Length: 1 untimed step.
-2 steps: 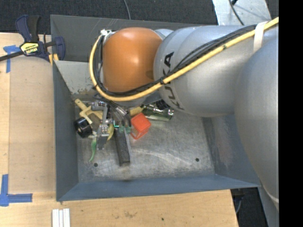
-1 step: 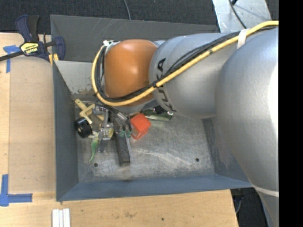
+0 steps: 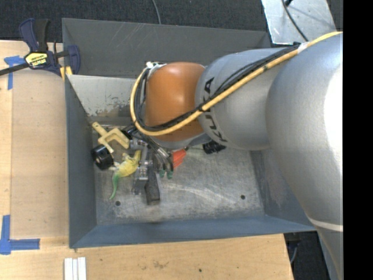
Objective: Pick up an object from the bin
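robot lab: arm (image 3: pixel 280 98) over bin (image 3: pixel 175 229)

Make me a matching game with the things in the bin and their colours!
Things:
1. round knob
2. hook-shaped piece
3. leafy toy
4. small bit right of the leafy toy

Colours:
A. red
B. black
C. yellow-green
D. tan

Pairs: 1-B, 2-D, 3-C, 4-A.

- Grey metal bin (image 3: pixel 221 182) with a scratched floor.
- On its left side, close together: tan plastic piece (image 3: pixel 109 135), black round thing (image 3: pixel 101 155), yellow-green thing (image 3: pixel 126 167).
- Orange-red piece (image 3: pixel 178 155) near the middle.
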Motion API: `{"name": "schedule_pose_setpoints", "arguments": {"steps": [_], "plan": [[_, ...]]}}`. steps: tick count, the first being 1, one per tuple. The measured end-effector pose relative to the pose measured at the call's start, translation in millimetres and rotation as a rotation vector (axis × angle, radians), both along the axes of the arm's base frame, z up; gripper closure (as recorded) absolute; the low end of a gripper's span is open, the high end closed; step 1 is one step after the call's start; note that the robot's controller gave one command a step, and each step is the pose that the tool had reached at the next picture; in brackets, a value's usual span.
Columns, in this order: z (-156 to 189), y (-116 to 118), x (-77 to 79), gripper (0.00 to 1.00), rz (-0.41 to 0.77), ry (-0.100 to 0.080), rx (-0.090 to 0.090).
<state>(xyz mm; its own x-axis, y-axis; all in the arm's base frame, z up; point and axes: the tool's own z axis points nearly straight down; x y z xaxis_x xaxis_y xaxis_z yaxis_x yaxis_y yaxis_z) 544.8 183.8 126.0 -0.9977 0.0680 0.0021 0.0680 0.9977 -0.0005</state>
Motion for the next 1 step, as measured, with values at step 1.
{"name": "schedule_pose_setpoints", "arguments": {"steps": [1], "plan": [[5.1, -16.8, 8.0, 0.0, 0.115, -0.004, 0.0]]}}
